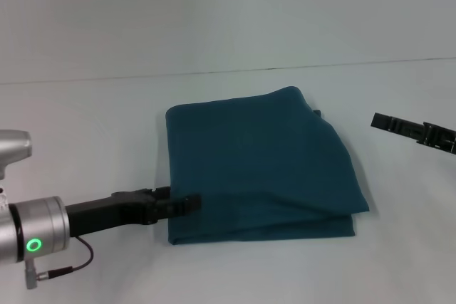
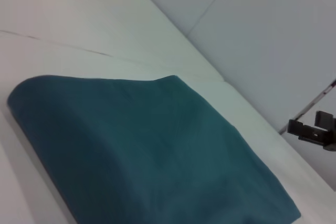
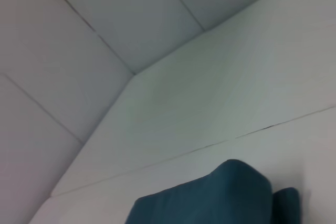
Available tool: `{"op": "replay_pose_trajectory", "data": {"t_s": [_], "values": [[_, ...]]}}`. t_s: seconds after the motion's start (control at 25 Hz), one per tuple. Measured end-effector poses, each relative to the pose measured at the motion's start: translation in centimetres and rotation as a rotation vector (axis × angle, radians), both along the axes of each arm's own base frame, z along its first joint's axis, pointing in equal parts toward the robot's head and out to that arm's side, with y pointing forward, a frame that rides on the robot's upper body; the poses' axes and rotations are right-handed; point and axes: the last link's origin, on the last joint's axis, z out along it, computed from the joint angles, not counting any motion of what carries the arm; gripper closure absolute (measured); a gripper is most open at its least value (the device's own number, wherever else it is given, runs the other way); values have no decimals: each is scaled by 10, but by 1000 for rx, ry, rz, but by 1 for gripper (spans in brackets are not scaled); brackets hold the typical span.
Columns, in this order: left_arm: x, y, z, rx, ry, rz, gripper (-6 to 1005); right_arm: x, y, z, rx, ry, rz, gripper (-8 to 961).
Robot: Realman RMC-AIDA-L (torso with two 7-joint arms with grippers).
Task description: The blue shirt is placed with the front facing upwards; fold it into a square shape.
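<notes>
1. Left gripper (image 1: pixel 187 203) sits at the near-left edge of the blue shirt (image 1: pixel 260 165), fingertips over or on the fabric. Can't tell whether it's pinching cloth or just touching; the left wrist cam shows no fingers.
2. Right gripper (image 1: pixel 413 132) hangs off to the right, well clear of the shirt, apparently above the table (image 1: pixel 85 126). Fingers look extended and open.
3. Shirt lies mid-table, already folded into a roughly square stack. Plain side is up, no lettering visible. Near-right corner shows layers slightly offset, and a small dark bit pokes out at the far-right edge.
4. Judgement: task is near done, with only final tidy-up left.
5. Risks:
   - If the left fingers catch cloth, pulling back would drag the top layer and open the fold.
   - A low sideways retract could snag the near-left edge and skew the square.
   - Offset layers at the near-right corner may slide further if the stack gets nudged.
   - A right-arm pass over the shirt could catch the raised far fold.
</notes>
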Motion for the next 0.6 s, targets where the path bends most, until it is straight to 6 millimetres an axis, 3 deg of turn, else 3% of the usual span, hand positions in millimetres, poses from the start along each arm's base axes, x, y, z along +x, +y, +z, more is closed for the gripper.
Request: {"op": "replay_pose_trajectory", "data": {"t_s": [0.6], "values": [[-14, -11, 9, -52, 29, 4, 53, -5, -39, -14, -68, -21, 209, 167]]}}
